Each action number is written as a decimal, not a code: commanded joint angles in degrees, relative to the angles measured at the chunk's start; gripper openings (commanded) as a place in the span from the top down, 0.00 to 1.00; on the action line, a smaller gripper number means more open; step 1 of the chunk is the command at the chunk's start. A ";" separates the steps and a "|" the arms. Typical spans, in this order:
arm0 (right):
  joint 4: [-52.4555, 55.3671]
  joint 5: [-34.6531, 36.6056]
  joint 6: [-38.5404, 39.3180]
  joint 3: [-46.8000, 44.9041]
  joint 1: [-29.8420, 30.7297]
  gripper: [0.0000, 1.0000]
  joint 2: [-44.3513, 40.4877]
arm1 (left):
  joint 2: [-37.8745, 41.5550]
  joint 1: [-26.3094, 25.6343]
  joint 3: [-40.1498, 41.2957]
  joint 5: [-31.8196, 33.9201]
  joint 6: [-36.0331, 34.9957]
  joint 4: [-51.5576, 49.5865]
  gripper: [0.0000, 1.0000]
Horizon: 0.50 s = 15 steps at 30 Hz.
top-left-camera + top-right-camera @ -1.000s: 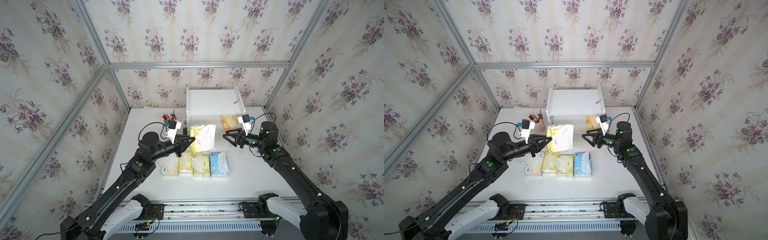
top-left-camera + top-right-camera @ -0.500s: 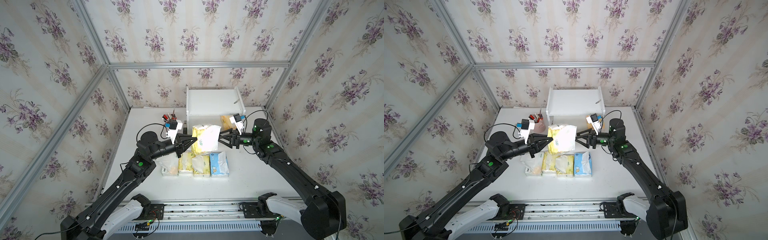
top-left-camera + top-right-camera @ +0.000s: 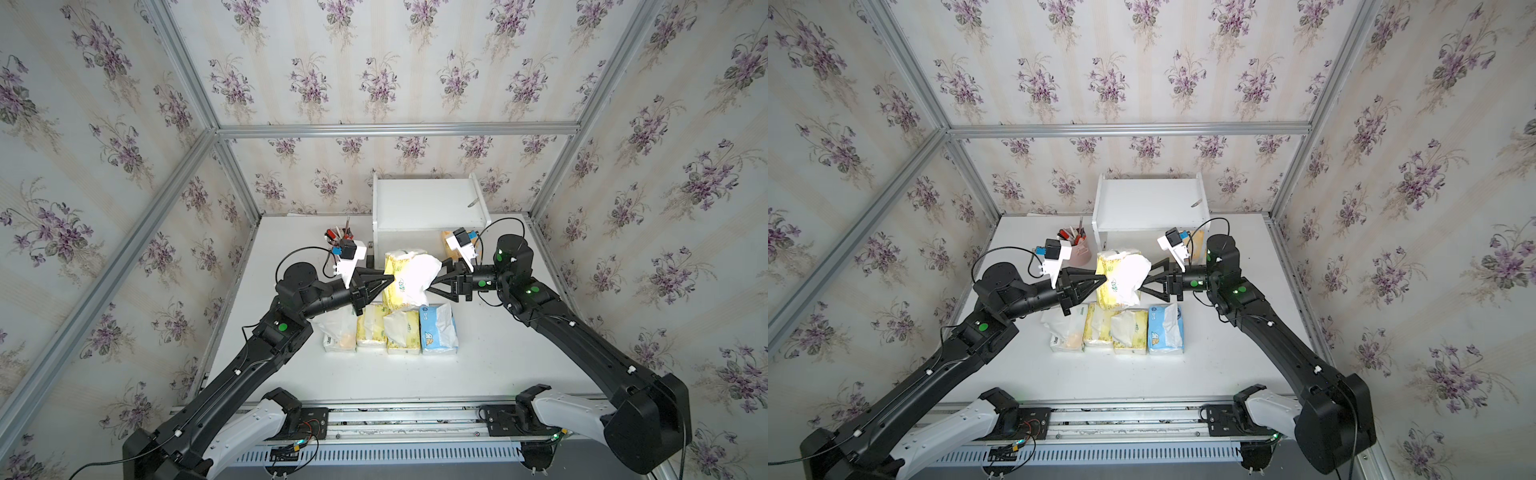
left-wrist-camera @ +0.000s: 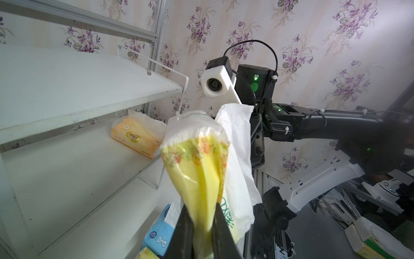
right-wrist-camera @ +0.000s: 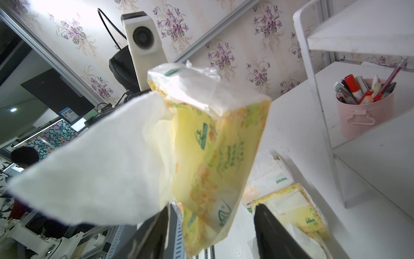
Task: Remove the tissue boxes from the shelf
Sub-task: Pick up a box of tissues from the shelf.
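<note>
**Yellow pack held off the table; one pack on the shelf**

Left gripper (image 3: 388,279): jaws closed tight on one end of a yellow tissue pack (image 3: 401,282), the wrapper crushed to a thin fold between them in the left wrist view (image 4: 197,168). The pack hangs clear of the table (image 3: 415,374), in front of the shelf (image 3: 424,203), with a loose white tissue spilling from its side.

Right gripper (image 3: 436,275): jaws spread wide at the opposite end of the same pack. In the right wrist view the pack's corner sits between the fingers (image 5: 264,215), with a clear gap on one side. Contact on the other side cannot be told. No grip is observed.

Shelf: the top board is bare. An orange pack (image 4: 134,139) lies on the lower board at its right end.

Table: four packs lie side by side in a row below the held pack: white (image 3: 338,332), yellow (image 3: 371,328), yellow (image 3: 401,332) and blue (image 3: 436,330).

A pink pen cup (image 3: 1080,251) stands just beside the shelf's left panel.
</note>
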<state>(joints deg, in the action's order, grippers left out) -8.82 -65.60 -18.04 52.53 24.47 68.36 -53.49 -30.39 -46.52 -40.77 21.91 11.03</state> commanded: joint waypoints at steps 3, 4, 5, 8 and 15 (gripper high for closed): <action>-3.62 1.25 -1.68 1.50 0.77 0.37 1.24 | -0.38 -0.02 0.62 -2.03 0.36 3.31 1.00; -3.64 1.35 -1.71 1.62 0.77 0.37 1.31 | -0.40 -0.02 0.76 -2.03 0.41 3.70 1.00; -3.85 1.33 -1.83 1.78 0.77 0.38 1.41 | -0.41 0.00 0.99 -2.17 0.50 4.00 1.00; -4.36 0.93 -2.75 1.78 1.02 0.44 2.02 | -0.62 -0.07 1.18 -2.46 0.99 4.78 1.00; -4.02 1.08 -3.32 1.50 1.55 0.63 2.66 | -1.74 -0.06 1.35 -2.46 1.36 6.11 1.00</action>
<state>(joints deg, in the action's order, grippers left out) -11.31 -64.69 -21.02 53.93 25.98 71.00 -54.94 -30.44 -45.25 -42.52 22.98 13.61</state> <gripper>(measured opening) 0.391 0.131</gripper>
